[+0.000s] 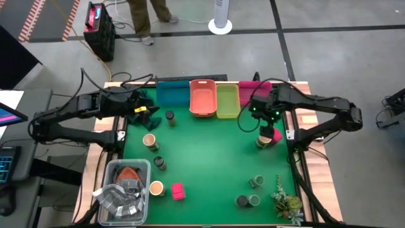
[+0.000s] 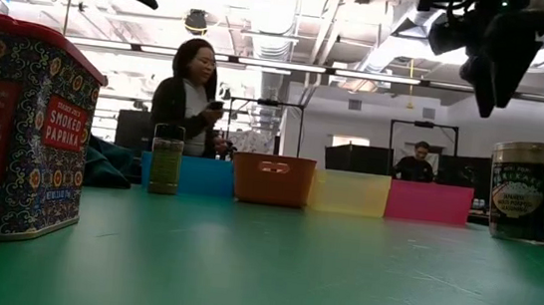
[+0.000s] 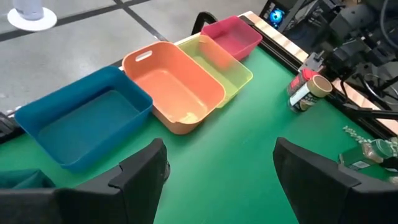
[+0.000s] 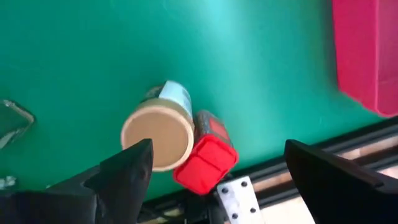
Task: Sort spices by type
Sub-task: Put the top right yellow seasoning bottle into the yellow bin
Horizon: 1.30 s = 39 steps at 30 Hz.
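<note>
A: Starting at the left, how is that arm sitting?

B: The left arm is reaching in from the table's left edge, folded at the elbow, with the left gripper (image 1: 140,109) hanging over the back left corner beside the blue tray (image 1: 172,94). Its wrist view is showing the two dark fingers (image 3: 140,177) standing apart with nothing between them.

A: And the trays?

B: Four are standing in a row along the back edge: blue, then the orange tray (image 1: 202,97), the yellow-green tray (image 1: 228,100) and the pink tray (image 1: 250,89). All four are looking empty.

A: Count the spices for me.

B: Left half first: a dark-lidded jar (image 1: 170,117) just in front of the blue tray, a tan-topped cylinder (image 1: 150,141) nearer, another dark-lidded jar (image 1: 159,163), then a second tan-topped cylinder (image 1: 156,188) and a pink box (image 1: 178,191) lying side by side next to the clear tub (image 1: 122,190). Right half: two green-topped jars (image 1: 255,182) and a dark-topped one near the front, by the plant sprig (image 1: 286,201). Then a third tan-topped cylinder (image 4: 158,135) touching a red-lidded tin (image 4: 206,160) at the right edge.

A: So, ten?

B: Ten that I can count.

A: And the right arm?

B: It is bending in from the right, with the right gripper (image 1: 268,120) pointing down directly above that cylinder and tin. Its jaws are wide apart, holding nothing.
</note>
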### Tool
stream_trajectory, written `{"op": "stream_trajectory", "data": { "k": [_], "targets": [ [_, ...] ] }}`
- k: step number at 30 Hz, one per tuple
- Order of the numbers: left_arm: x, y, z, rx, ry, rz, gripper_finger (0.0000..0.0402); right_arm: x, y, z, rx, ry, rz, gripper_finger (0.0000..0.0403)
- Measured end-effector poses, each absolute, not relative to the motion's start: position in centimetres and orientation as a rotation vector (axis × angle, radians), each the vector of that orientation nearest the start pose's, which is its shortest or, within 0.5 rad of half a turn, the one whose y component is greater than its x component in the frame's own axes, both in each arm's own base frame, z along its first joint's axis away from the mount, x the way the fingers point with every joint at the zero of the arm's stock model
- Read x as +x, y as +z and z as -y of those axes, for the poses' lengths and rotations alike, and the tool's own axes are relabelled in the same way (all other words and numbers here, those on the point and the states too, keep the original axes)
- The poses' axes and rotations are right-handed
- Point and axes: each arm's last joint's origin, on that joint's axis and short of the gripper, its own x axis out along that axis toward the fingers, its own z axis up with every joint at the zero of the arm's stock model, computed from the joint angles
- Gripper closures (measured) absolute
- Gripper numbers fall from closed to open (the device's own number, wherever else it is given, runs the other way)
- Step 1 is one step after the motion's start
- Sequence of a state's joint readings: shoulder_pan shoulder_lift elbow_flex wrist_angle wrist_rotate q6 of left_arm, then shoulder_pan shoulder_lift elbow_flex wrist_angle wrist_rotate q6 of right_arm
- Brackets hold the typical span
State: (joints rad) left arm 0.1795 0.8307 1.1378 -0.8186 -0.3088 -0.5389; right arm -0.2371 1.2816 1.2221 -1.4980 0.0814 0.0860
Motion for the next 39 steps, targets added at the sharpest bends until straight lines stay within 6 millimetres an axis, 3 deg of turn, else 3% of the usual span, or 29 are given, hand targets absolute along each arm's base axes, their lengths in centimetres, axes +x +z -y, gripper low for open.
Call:
{"op": "stream_trajectory", "data": {
  "k": [15, 39],
  "targets": [
    [13.7, 38.3, -3.3, -0.535, 0.569, -0.377, 0.0118, 19.5, 30.1, 0.9, -0.099, 0.027, -1.551, 0.0017],
    [13.7, 38.2, -3.3, -0.528, 0.574, -0.386, 0.0118, 18.7, 26.7, 1.3, -0.056, -0.017, -1.603, 0.0003]
  ]
}}
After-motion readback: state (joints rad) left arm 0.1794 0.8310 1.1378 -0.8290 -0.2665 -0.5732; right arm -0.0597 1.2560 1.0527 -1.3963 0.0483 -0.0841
